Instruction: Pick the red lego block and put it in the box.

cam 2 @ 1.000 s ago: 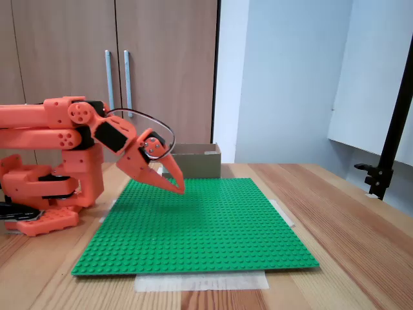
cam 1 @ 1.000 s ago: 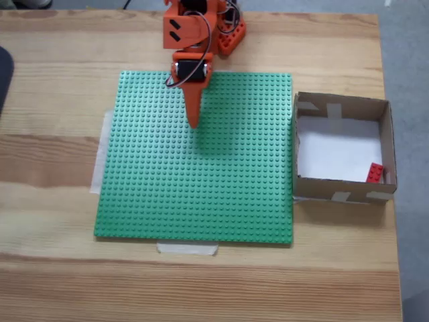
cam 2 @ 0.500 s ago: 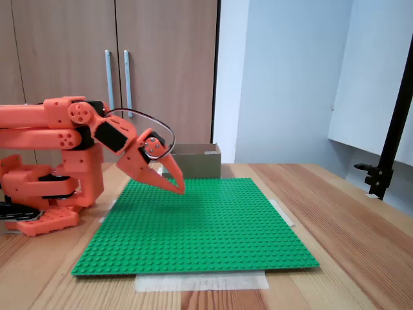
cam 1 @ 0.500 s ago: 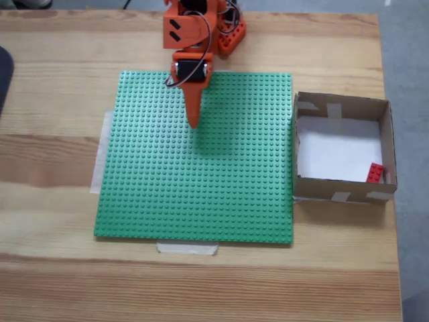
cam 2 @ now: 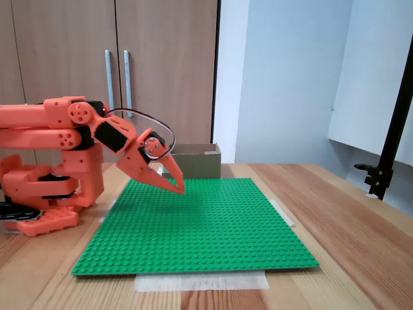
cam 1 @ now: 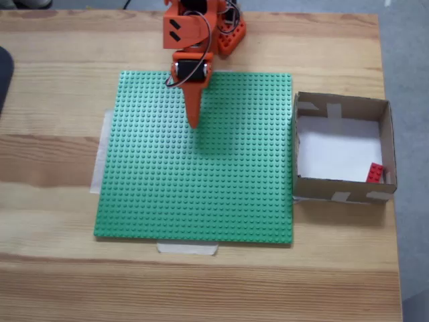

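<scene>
Nothing had moved since the earlier frames: your arm, the brick and the box all sat exactly where they had been a second before.

You had the red lego block (cam 1: 375,173) lying on the white floor of the box (cam 1: 340,105), tucked into the corner at lower right in the top-down fixed view, close against the walls there. In the side-on fixed view you could see just the box (cam 2: 197,161) as a brown wall behind the arm, its inside hidden, so the brick could not be made out from there.

Your gripper (cam 1: 194,123) hung over the green baseplate (cam 1: 201,188), well apart from the box, pointing down the plate. Its fingers were drawn together to a single point with nothing between them; in the side-on fixed view the gripper (cam 2: 179,188) tilted down, its tip just above the studs or touching them, hard to tell which.

Around it: the wooden table (cam 1: 53,80), pale tape strips (cam 1: 187,249) at the baseplate's edges, the arm's orange base (cam 2: 42,213) at left, wooden cabinet doors (cam 2: 64,51) behind, and a black stand (cam 2: 390,135) cut off at right.
</scene>
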Tool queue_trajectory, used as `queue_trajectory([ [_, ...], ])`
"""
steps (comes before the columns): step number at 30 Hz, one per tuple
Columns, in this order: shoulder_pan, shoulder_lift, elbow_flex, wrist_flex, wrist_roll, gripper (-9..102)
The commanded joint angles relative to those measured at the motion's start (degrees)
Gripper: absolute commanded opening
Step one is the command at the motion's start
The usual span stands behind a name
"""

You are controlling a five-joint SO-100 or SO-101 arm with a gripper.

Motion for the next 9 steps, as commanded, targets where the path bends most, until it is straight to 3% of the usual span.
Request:
queue_trajectory([
  [1, -0.4, 0.4, 1.8, -0.6, 0.2, -1],
  [9, -0.4, 0.4, 1.8, -0.6, 0.2, -1],
])
